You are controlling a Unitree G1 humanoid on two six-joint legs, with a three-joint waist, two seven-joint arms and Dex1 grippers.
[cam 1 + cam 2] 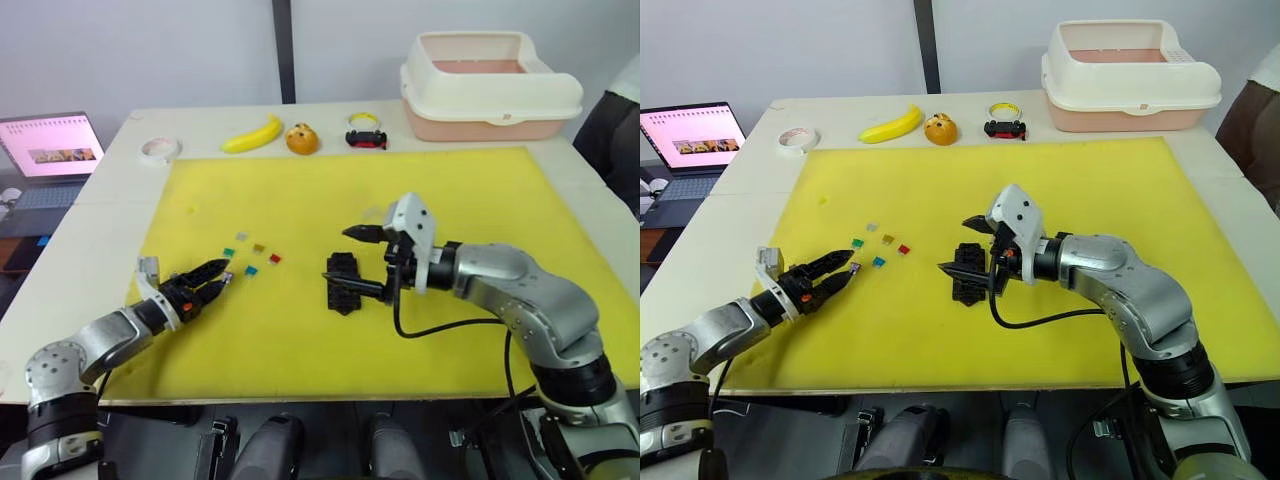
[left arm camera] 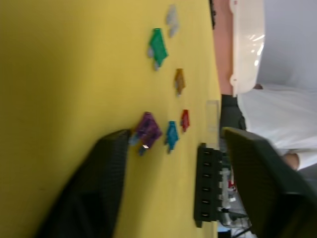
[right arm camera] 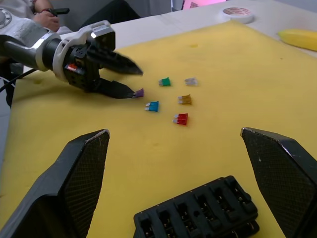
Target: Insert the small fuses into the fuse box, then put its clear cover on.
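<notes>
Here, six small fuses (image 3: 168,96) on the yellow surface (image 1: 480,200), left of centre: grey, green, brown, red, teal, purple. One fuse box (image 1: 343,281) mid-frame. Left gripper (image 1: 213,279) is partly open, one fingertip touching the purple fuse (image 3: 139,92), not clamped. Right gripper (image 1: 364,262) gapes wide over the fuse box, holding nothing.
</notes>
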